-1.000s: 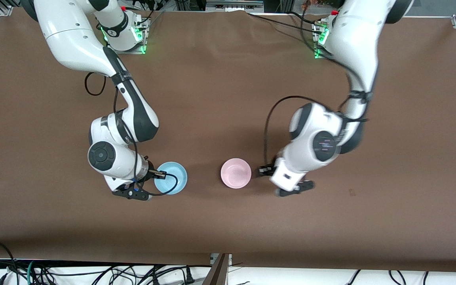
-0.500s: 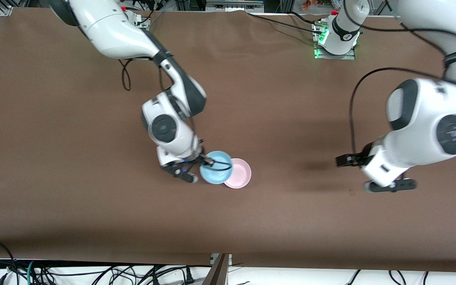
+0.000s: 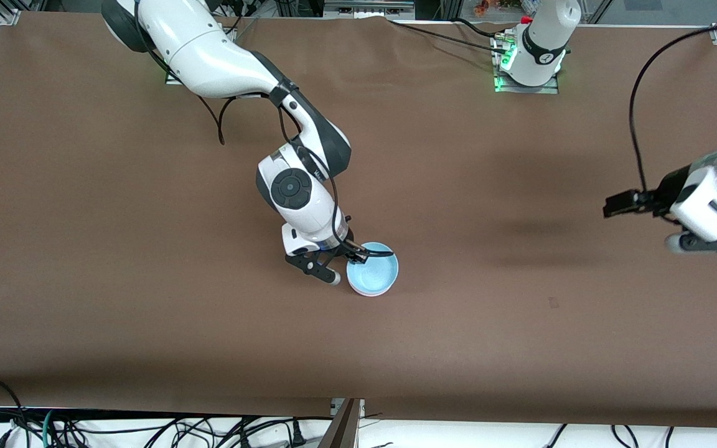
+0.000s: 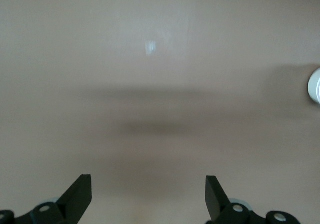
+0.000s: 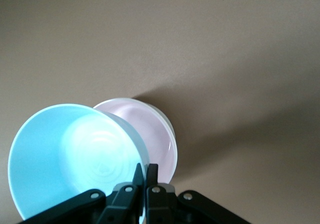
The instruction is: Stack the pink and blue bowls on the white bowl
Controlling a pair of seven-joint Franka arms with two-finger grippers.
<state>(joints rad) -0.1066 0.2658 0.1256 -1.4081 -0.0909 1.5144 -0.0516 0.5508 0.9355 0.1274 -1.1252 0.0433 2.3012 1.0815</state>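
The blue bowl (image 5: 75, 159) and the pink bowl (image 5: 150, 134) both look like smooth, glossy glazed ware or hard plastic, the blue one catching soft highlights on its inner wall while it is pinched at the rim by the matt black, plastic-looking fingers (image 5: 136, 181) of the right gripper (image 3: 341, 256). The table (image 3: 147, 249) is covered in a matt brown sheet like paper or thin cloth, with faint creases and no shine. The left gripper (image 4: 147, 199) shows the same dull black fingertips, and both arms wear smooth, glossy white shells with black joints.
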